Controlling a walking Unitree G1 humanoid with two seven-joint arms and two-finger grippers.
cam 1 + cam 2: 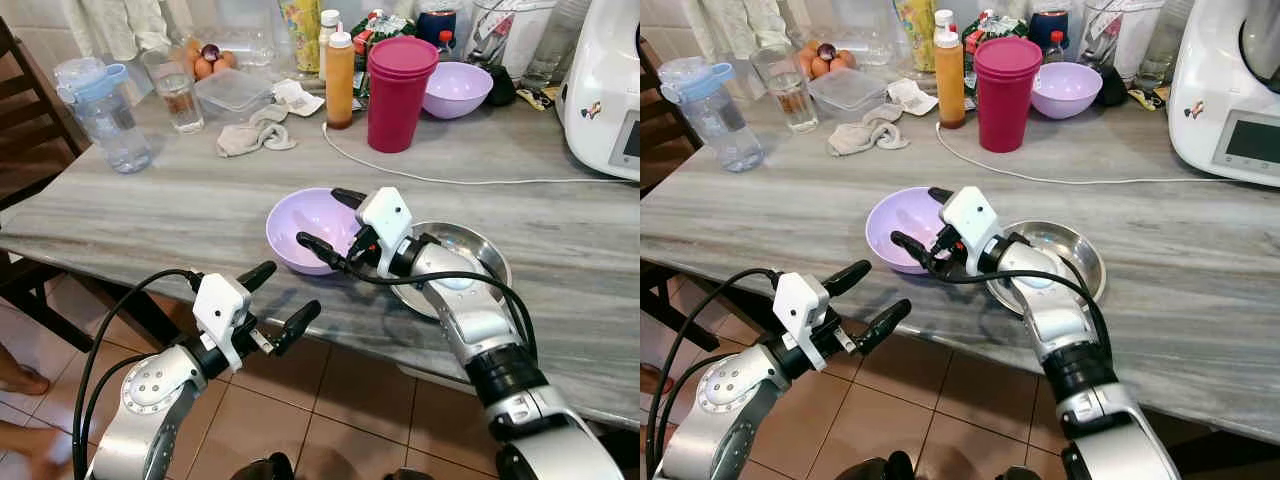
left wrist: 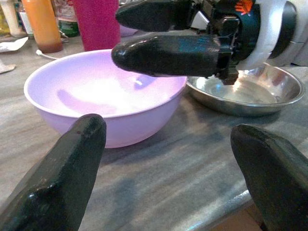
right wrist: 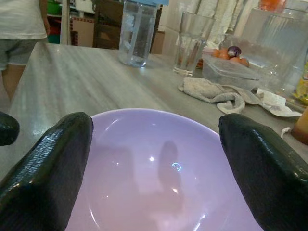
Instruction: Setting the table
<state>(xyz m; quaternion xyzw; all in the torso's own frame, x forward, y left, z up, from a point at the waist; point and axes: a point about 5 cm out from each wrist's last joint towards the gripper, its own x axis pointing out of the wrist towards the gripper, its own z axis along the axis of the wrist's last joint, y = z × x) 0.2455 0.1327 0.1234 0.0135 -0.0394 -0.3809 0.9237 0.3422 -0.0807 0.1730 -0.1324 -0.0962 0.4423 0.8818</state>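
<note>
A lilac plastic bowl (image 1: 305, 228) sits upright and empty near the front edge of the grey table (image 1: 150, 200). Just to its right lies a shallow steel dish (image 1: 480, 250), also upright, its rim touching or almost touching the bowl. A second lilac bowl (image 1: 457, 88) stands at the far side

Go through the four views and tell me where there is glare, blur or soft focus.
Left eye view: sharp and evenly lit, soft sheen on the steel dish. Left wrist view: white glare inside the lilac bowl, and the near left gripper fingers are soft. Right wrist view: the right gripper fingertips loom large and blurred, small highlights dot the bowl, and the background water bottle is hazy.
</note>
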